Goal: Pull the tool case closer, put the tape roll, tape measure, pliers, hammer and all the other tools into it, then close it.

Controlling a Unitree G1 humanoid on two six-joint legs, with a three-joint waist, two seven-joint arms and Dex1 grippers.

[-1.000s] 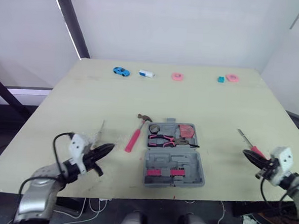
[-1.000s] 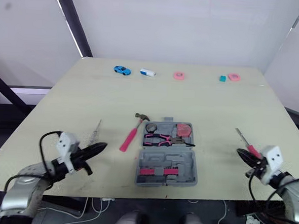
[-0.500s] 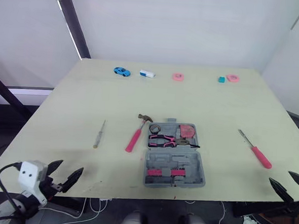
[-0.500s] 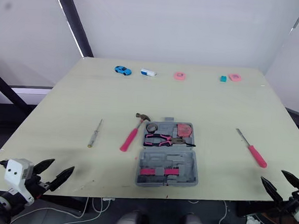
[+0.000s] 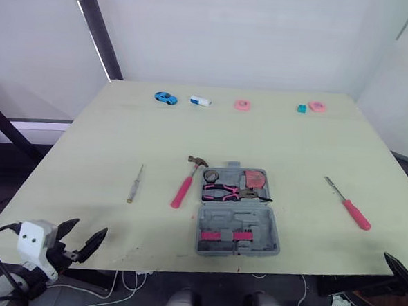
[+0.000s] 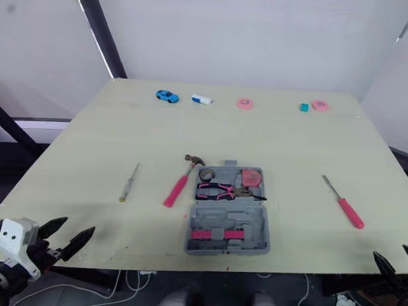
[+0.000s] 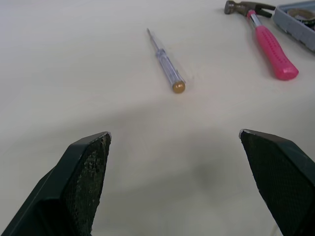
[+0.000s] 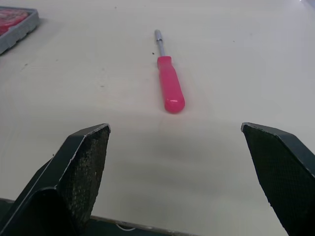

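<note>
Down at the near left corner of the table (image 5: pixel 274 136), the left gripper (image 5: pixel 83 233) hangs just inside the edge with its two black fingers spread wide and nothing between them. The right gripper (image 6: pixel 397 260) sits over the near right corner, likewise wide open and empty. The tool case (image 5: pixel 239 217) lies open and flat in the middle of the table's near half, well apart from both grippers. Its far half holds a dark tape roll (image 5: pixel 210 175), what looks like a reddish tape measure (image 5: pixel 255 179) and the pink-handled pliers (image 5: pixel 233 192); a pink piece sits in the near half. The hammer (image 5: pixel 184 186), pink-handled, lies on the table just beside the case's left side, its head pointing away from the robot. Further left is a clear-handled screwdriver (image 5: pixel 135 183), in front of the left gripper in the left wrist view. A pink-handled screwdriver (image 5: pixel 350 205) lies near the right edge, ahead of the right gripper. A blue toy car (image 5: pixel 165 97) and other small pieces line the far edge.
</note>
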